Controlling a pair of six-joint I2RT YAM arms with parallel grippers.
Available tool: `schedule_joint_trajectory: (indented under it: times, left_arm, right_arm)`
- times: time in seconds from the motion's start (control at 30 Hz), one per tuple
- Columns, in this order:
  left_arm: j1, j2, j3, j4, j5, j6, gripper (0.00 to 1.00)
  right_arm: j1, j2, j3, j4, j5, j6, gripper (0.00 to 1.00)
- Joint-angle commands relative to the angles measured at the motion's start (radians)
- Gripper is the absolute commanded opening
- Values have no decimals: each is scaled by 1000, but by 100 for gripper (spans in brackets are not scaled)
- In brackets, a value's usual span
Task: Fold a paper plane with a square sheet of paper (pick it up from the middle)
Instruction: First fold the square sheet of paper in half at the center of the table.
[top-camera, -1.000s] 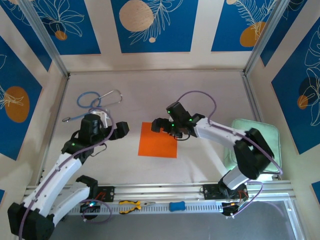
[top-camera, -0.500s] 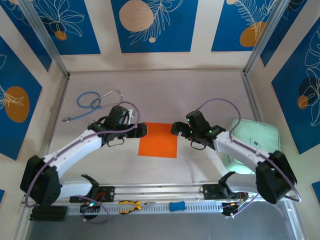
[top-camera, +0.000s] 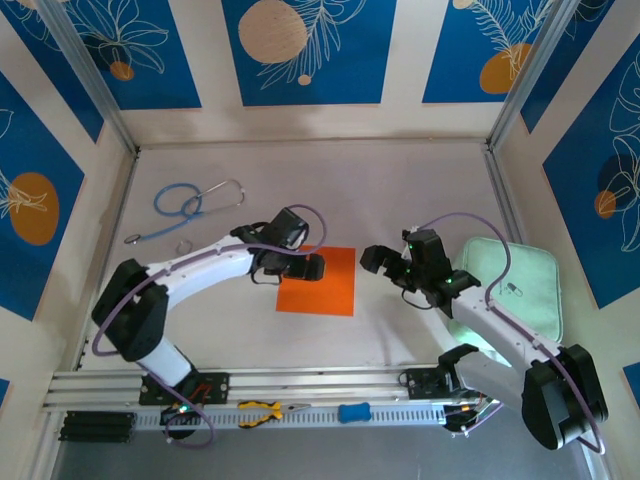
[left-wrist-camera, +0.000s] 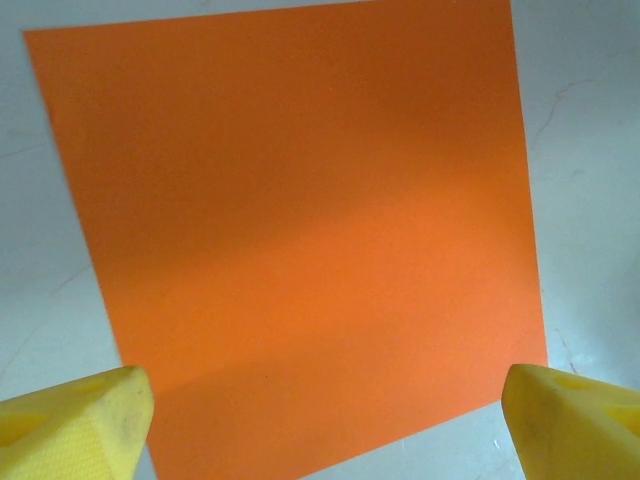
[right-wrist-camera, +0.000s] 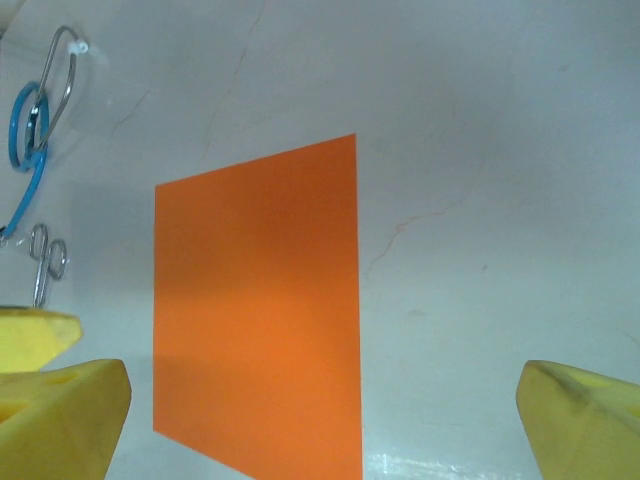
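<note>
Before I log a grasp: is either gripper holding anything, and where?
Nothing held: left gripper and right gripper open, orange sheet flat on the table.

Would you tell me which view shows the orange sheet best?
The left wrist view: the square sheet of paper lies large and flat. Top external shows the sheet small, partly under the left claw; right wrist crops one corner.

No text, label or number is readable anywhere.
</note>
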Motion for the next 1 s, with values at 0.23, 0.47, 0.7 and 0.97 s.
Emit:
schedule_joint_trajectory:
  times: [0.23, 0.47, 0.7, 0.97]
  left_arm:
    - [-68, 153, 167, -176, -86, -17, 91]
    - [-92, 201, 209, -186, -79, -28, 93]
    - [-98, 164, 166, -131, -65, -48, 94]
    - [-97, 194, 221, -154, -38, -37, 94]
  right_arm:
    - [-11, 55, 31, -25, -76, 5, 99]
    - [-16, 76, 46, -64, -54, 45, 99]
    - [3, 70, 117, -300, 32, 219, 100]
    - [17, -63, 95, -358, 76, 297, 99]
